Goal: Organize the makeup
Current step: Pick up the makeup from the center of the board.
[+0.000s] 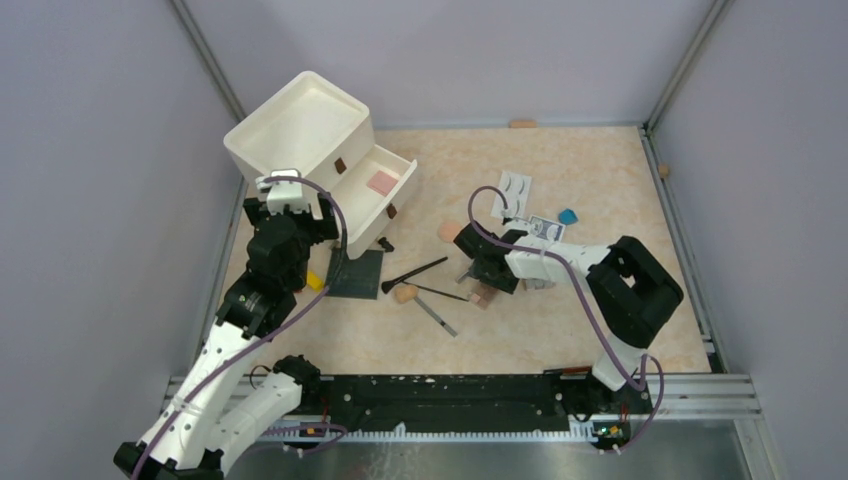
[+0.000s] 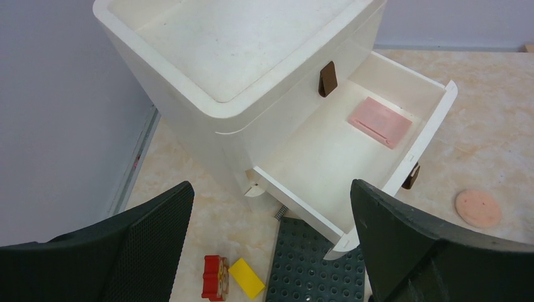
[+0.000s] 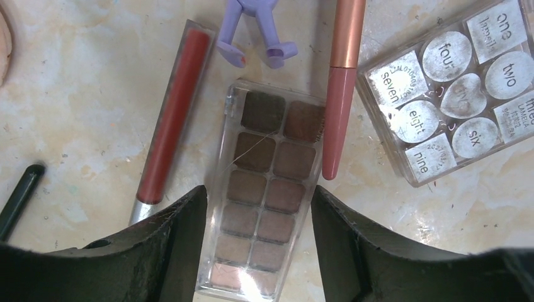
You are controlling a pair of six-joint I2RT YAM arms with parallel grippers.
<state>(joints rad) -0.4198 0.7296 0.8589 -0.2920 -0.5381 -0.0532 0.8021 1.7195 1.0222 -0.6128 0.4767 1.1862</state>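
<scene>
Left end effector (image 2: 272, 187): wide open, high up to the left of the open drawer (image 2: 315, 157).
Pink compact (image 2: 380, 121): inside that drawer.
Right end effector (image 3: 258, 192): jaws at both sides of the brown palette (image 3: 261, 207); grip or not, I cannot tell.
Palette place: flat on the table (image 3: 75, 113).

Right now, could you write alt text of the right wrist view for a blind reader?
The open right gripper straddles a brown eyeshadow palette lying flat on the marbled table. A red lip tube lies beside it on the picture's left, a pink tube on the right, a clear numbered case farther right.
</scene>
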